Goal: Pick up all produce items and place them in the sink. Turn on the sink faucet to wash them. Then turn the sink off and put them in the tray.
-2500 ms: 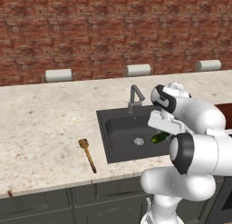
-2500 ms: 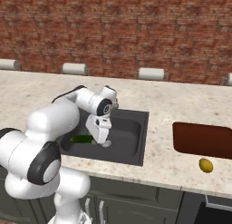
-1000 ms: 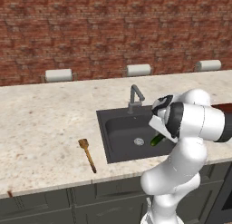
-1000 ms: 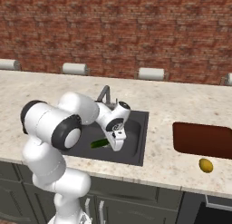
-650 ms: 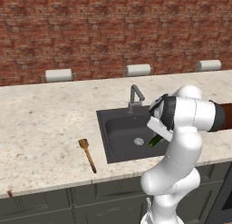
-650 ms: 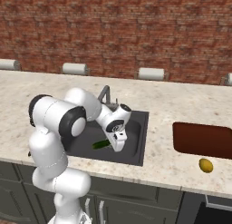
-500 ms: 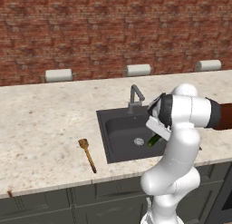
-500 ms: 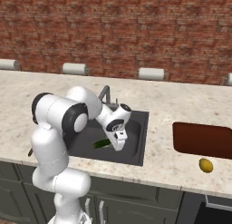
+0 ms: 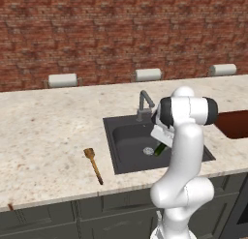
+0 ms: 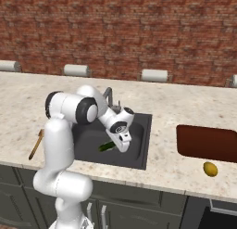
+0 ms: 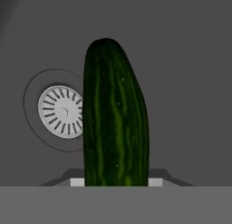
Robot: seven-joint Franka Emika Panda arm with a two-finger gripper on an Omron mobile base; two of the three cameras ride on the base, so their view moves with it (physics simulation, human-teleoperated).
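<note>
Left base view: the gripper holds a cucumber low over the sink. Right base view: cucumber juts from the fingers inside the basin. Hand view: fingers clamped on the cucumber, beside the drain.

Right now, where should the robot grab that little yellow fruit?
Probably across its rounded middle, coming straight down from above. The yellow fruit lies alone on the counter just in front of the tray, with free space on every side for the fingers.
</note>
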